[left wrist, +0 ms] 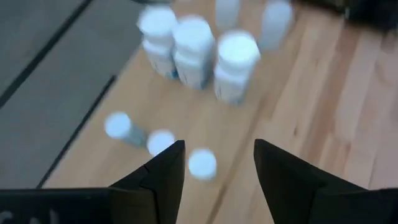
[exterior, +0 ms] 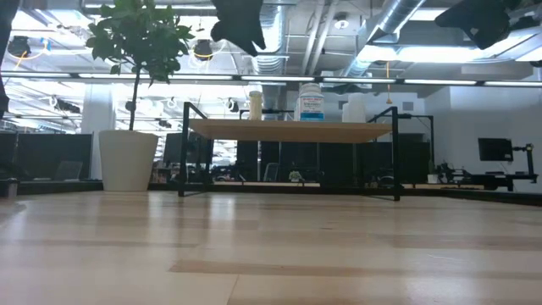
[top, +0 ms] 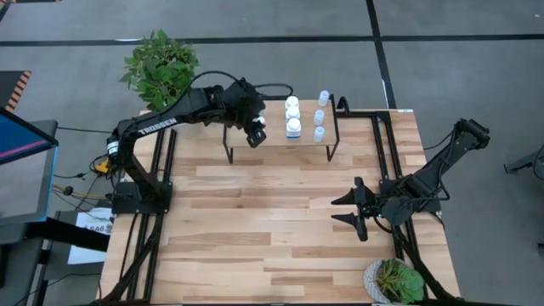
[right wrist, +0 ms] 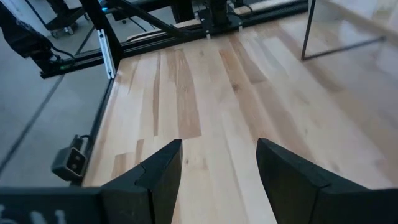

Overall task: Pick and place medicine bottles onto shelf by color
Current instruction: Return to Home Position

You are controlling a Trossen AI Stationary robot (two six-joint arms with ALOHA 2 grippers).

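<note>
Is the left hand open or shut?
Open: the left hand shows its fingers apart, empty, above the bottles on the shelf.

Seen from the left wrist, the chunky white plastic medicine bottles (left wrist: pixel 194 50) and the small pale-capped bottles (left wrist: pixel 202 163) are showing only as soft blurs, their labels unreadable. From overhead, the dark left gripper (top: pixel 255 134) is covering one end of the low light-wood shelf (top: pixel 274 141). In the low view, front bottles are hiding those behind, and the left arm (exterior: pixel 240 21) and right arm (exterior: pixel 478 17) are running off the top edge.
</note>
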